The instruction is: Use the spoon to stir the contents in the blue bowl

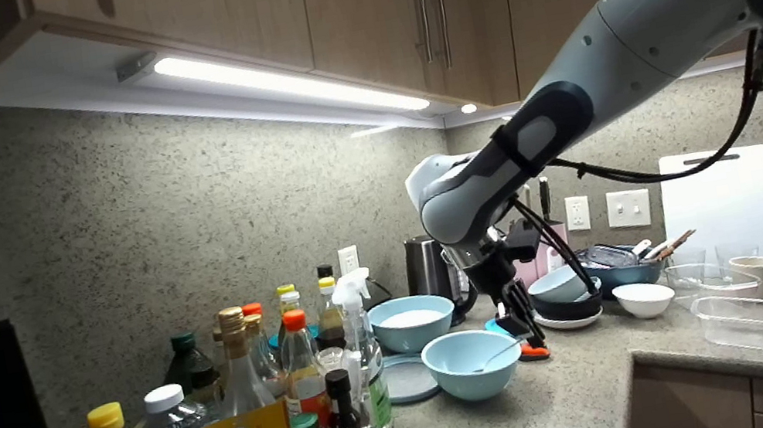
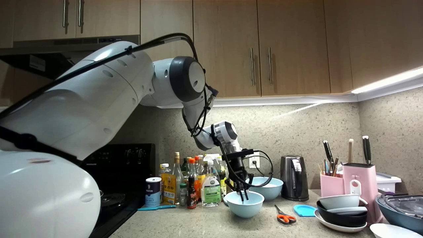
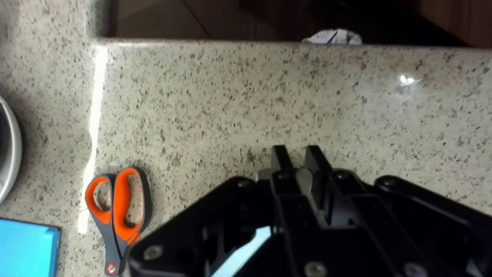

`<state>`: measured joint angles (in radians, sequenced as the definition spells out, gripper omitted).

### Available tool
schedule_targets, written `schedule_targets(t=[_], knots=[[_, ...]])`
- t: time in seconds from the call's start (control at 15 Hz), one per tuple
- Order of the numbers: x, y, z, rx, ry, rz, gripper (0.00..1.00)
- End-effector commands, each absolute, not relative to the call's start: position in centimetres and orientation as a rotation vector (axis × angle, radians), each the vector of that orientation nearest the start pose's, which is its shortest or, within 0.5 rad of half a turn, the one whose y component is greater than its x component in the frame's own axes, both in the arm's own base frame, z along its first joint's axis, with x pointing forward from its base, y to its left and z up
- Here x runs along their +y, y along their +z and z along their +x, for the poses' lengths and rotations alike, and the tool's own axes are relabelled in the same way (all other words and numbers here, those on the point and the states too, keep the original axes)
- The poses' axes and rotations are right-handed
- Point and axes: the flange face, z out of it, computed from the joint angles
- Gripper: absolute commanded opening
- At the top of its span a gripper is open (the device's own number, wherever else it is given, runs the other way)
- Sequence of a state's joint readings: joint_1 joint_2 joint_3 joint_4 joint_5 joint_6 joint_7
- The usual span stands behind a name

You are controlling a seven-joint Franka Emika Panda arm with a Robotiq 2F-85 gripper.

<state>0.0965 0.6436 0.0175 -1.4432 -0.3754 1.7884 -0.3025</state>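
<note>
Gripper (image 3: pixel 296 151) has spoon (image 1: pixel 499 356) pinched by handle, fingers pretty close together. Spoon's other end down in blue bowl (image 1: pixel 471 388), sitting upright on counter (image 2: pixel 185 222). Second bowl (image 1: pixel 413 337), same blue, right behind it. Orange-handled scissors (image 3: pixel 122 230) just lying nearby.

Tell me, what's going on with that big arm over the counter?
A robot arm has its claw closed, it appears, on the handle of a spoon. The spoon's other end is inside the front blue bowl on the counter, so stirring is probably the aim. I can't make out the bowl's contents.
</note>
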Motion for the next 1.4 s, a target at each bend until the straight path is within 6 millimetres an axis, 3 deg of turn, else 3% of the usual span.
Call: schedule_targets(t=[0.0, 0.07, 0.13, 0.33, 0.4, 0.87, 1.33], knots=[[4.6, 31.2, 66.2, -0.797, 0.856, -3.269, 0.04], [4.8, 30.2, 67.2, -0.87, 0.74, -3.269, 0.04], [5.0, 30.4, 67.0, -0.866, 0.763, -3.265, 0.15], [5.1, 30.1, 67.1, -0.87, 0.76, -3.263, 0.15], [5.1, 30.1, 67.1, -0.87, 0.761, -3.263, 0.04], [5.7, 30.3, 69.4, -0.941, 0.653, -3.518, 0.04], [10.0, 31.3, 71.4, -1.237, 0.567, -3.636, 0.04]])
